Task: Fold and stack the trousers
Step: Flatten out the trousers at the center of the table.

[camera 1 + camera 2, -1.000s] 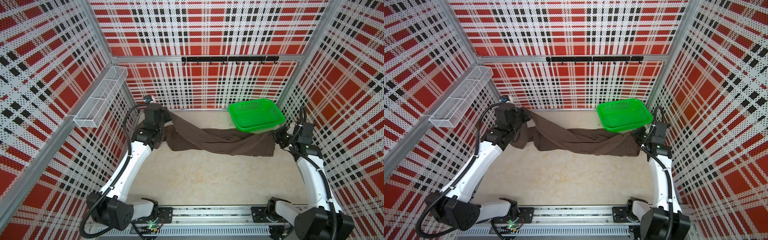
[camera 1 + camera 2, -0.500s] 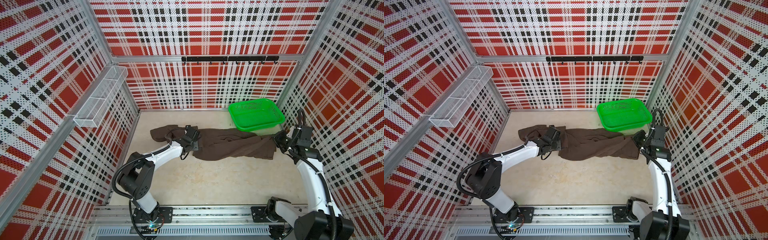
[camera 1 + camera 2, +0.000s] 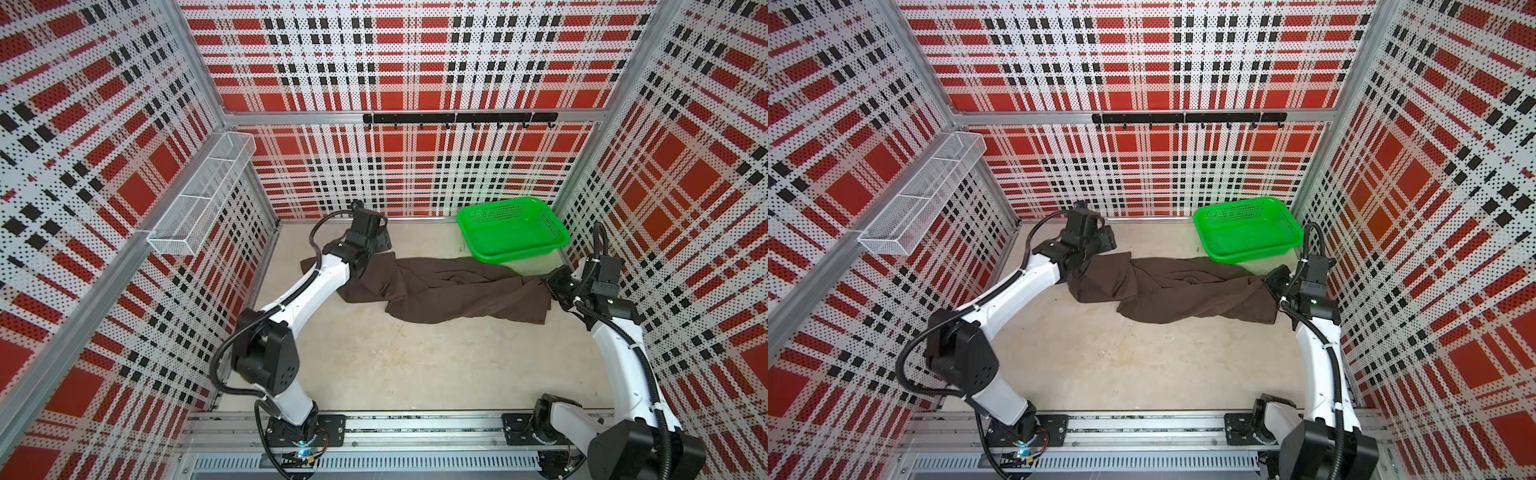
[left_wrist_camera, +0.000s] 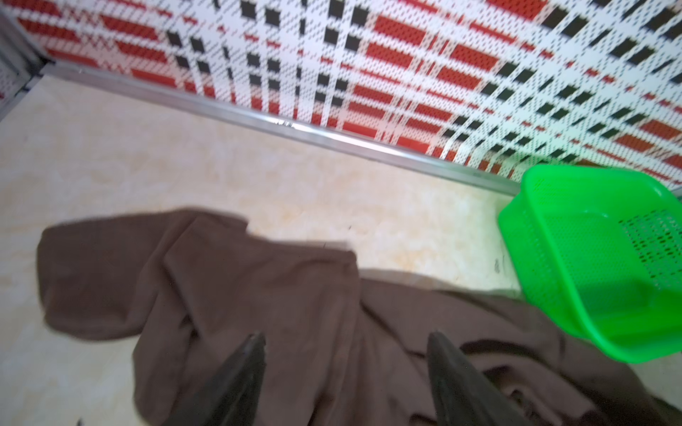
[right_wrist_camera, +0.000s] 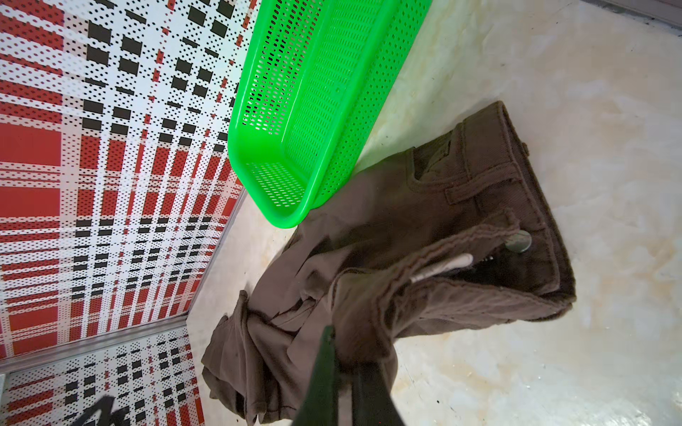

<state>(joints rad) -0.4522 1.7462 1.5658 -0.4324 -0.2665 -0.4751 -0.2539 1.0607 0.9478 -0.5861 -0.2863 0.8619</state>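
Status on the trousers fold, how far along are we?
Early. Done: trousers lie stretched out across the table, wrinkled, with no clean fold visible. In hand: right gripper is shut on cloth at the waist end; left gripper is open over the leg end, holding nothing. Left: the folds themselves and the stacking; the green basket is empty.

A: Pictured: the dark brown cloth trousers [image 3: 449, 291], matt and softly woven, seams stitched thick; the small round metal button [image 5: 518, 241] at their waistband, dull grey.
B: And the bright green perforated plastic basket [image 3: 519, 253], smooth and glossy.
A: The pale beige table [image 3: 415, 365], smooth, mottled, faintly stained.
B: The red-plaid perforated wall panels [image 3: 415, 62] read matt; the silver metal frame rail [image 3: 291, 118], brushed; the white wire-mesh tray [image 3: 199, 199], painted metal.
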